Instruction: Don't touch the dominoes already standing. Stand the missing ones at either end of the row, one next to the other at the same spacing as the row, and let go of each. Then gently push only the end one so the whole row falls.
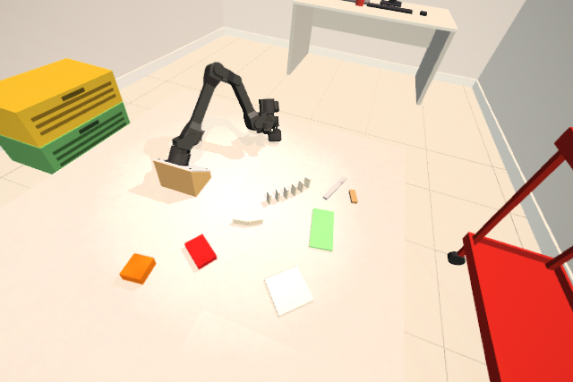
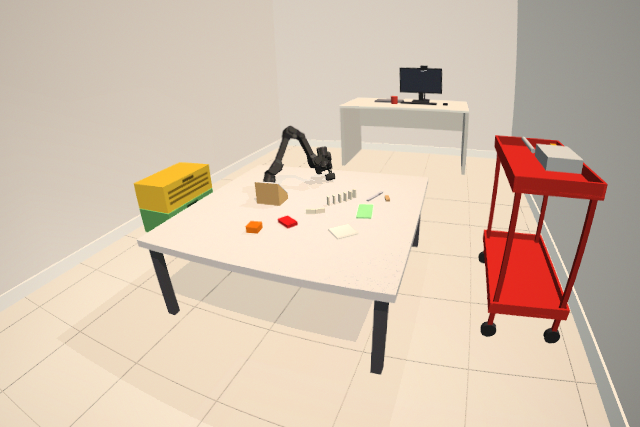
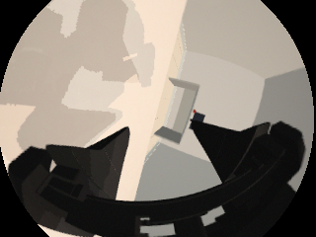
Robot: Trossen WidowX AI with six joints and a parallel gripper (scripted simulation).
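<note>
Several pale dominoes stand upright in an evenly spaced, slightly slanting row, with a near-left end domino [image 1: 269,197] [image 2: 328,200] and a far-right end domino [image 1: 307,182] [image 2: 354,193]. Two more pale dominoes lie in front of the row's left end, a left one [image 1: 240,221] [image 2: 310,211] and a right one [image 1: 255,221] [image 2: 320,210], end to end at a slight angle, seemingly touching. My gripper [image 1: 276,123] [image 2: 329,166] [image 3: 161,126] is open and empty, raised behind the row and turned on its side, pointing off toward the desk. The wrist view shows no domino.
A green sheet [image 1: 321,230] [image 2: 364,211], white square [image 1: 288,291] [image 2: 342,231], red block [image 1: 200,250] [image 2: 287,221] and orange block [image 1: 138,267] [image 2: 253,227] lie in front. A grey bar [image 1: 335,187] and small orange-brown block [image 1: 353,196] lie right of the row. A brown wedge [image 1: 178,179] stands left.
</note>
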